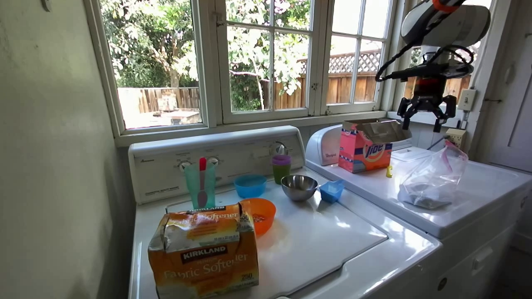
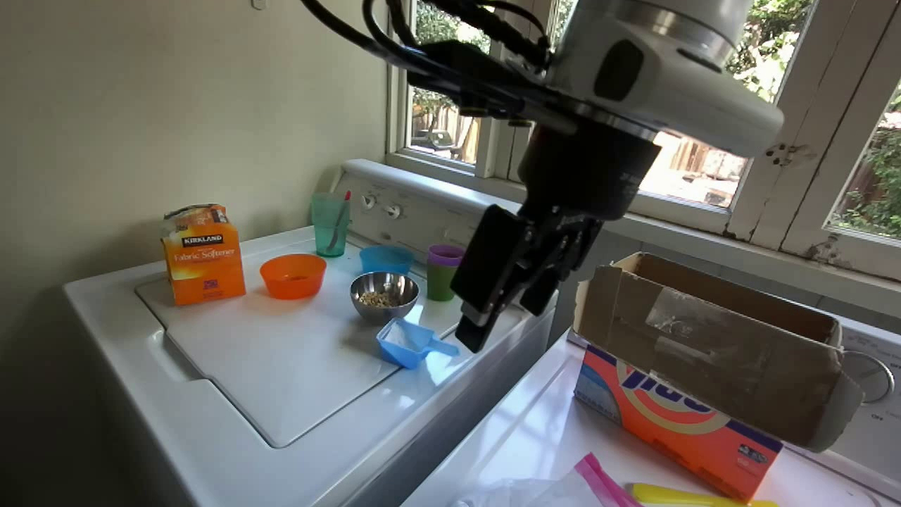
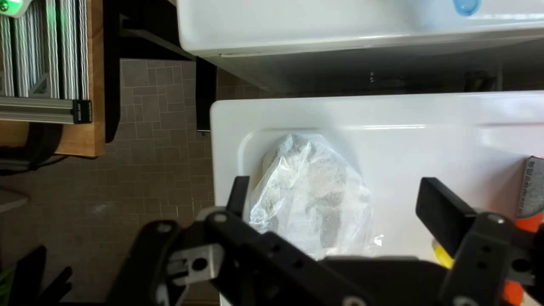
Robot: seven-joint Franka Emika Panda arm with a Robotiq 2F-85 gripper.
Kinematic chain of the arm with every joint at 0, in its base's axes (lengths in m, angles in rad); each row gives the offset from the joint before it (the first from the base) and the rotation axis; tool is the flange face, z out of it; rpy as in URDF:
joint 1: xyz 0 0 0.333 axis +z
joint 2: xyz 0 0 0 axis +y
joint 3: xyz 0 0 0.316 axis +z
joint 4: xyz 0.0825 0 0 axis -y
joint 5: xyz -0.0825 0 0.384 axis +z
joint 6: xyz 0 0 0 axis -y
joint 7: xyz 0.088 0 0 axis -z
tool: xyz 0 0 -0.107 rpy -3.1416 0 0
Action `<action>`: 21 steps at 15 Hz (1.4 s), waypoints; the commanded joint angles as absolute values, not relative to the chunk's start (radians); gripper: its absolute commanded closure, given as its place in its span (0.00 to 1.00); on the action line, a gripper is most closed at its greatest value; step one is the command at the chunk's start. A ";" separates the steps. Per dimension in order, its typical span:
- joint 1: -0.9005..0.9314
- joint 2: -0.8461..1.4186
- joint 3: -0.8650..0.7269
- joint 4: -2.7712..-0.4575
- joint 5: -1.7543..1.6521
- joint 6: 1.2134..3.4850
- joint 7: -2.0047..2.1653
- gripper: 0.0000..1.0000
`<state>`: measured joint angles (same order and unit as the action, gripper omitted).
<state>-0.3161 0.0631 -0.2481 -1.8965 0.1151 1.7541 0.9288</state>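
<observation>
My gripper (image 1: 421, 124) is open with nothing between its fingers. It hangs in the air above the right-hand white machine (image 1: 490, 182); it also shows in an exterior view (image 2: 505, 317) and in the wrist view (image 3: 335, 193). Below it a clear plastic bag (image 1: 432, 182) with a pink top edge lies on the machine. In the wrist view the bag (image 3: 314, 191) shows whitish-grey contents between the fingers, partly hidden by the gripper. An open orange Tide box (image 1: 365, 151) stands behind the bag. A yellow object (image 1: 389, 171) lies by the box, mostly hidden by a finger in the wrist view.
The neighbouring washer (image 1: 332, 245) carries a blue scoop (image 2: 405, 345) with white powder, a metal bowl (image 2: 383, 289), an orange bowl (image 2: 292, 278), a blue bowl (image 1: 250, 187), stacked green and purple cups (image 1: 281, 170), a teal cup (image 1: 193, 187) with a red spoon, and a Kirkland box (image 1: 203, 257).
</observation>
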 commanded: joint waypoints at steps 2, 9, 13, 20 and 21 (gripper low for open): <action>-0.303 0.122 -0.279 -1.843 0.117 1.730 0.921 0.00; -0.340 0.218 -0.318 -1.736 0.141 1.645 0.884 0.00; -0.377 0.255 -0.344 -1.726 0.141 1.677 0.721 0.00; -0.418 0.354 -0.356 -1.676 0.213 1.693 0.542 0.00; -0.422 0.364 -0.357 -1.671 0.224 1.705 0.530 0.00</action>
